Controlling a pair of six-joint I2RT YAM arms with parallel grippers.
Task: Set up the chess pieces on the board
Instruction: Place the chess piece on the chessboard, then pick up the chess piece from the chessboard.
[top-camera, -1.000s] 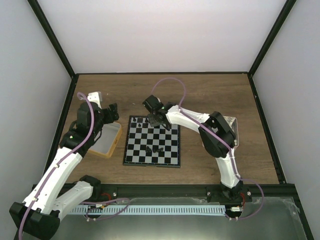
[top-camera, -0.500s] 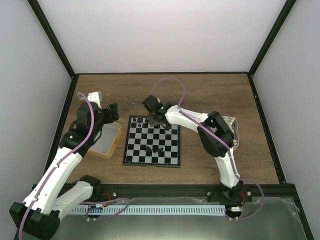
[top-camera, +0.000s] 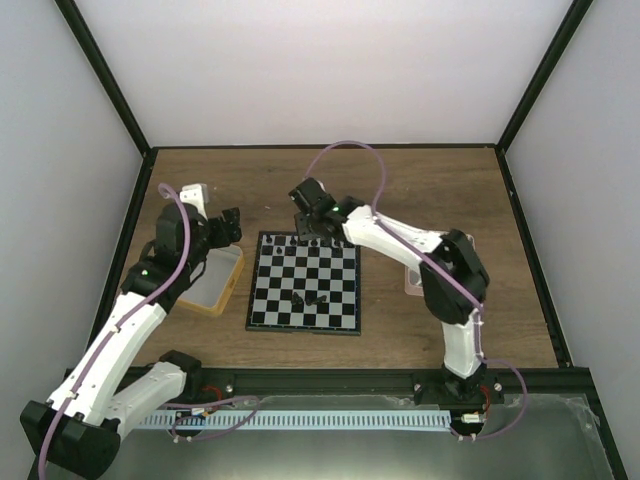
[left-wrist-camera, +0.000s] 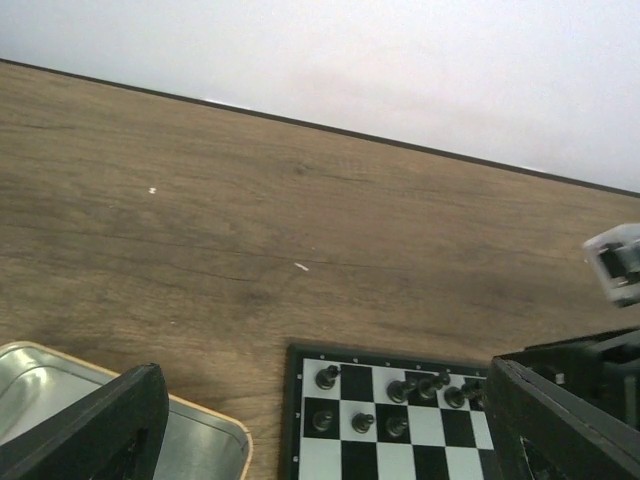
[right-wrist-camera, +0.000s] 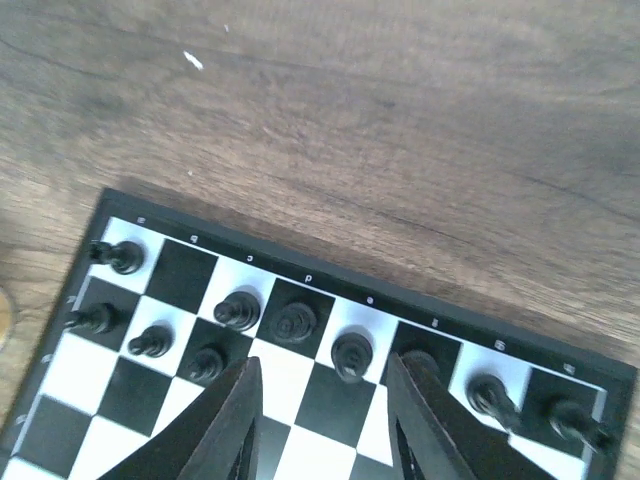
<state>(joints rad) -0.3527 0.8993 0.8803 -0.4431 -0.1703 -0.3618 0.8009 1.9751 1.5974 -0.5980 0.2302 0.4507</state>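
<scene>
The board (top-camera: 330, 277) lies flat in the middle of the table. Several tiny black chess pieces (top-camera: 300, 241) stand along its far rows, and two more (top-camera: 308, 298) lie nearer the middle. My right gripper (top-camera: 309, 232) hovers over the far row, open and holding nothing. In the right wrist view a piece (right-wrist-camera: 351, 355) stands on a white square just ahead of the gap between the right gripper's (right-wrist-camera: 325, 425) fingers. My left gripper (top-camera: 229, 224) hangs open above the table left of the board. Its wrist view shows the board's (left-wrist-camera: 430, 428) far-left corner with pieces (left-wrist-camera: 327, 377).
A yellow-rimmed tray (top-camera: 222, 281) sits just left of the board and shows in the left wrist view as the tray (left-wrist-camera: 205, 452). A pinkish tray (top-camera: 410, 279) peeks out under the right arm. Black frame posts and white walls close in the table.
My right gripper has opened and drawn up and back from the far row, leaving a piece standing there. The left arm has stayed where it was.
</scene>
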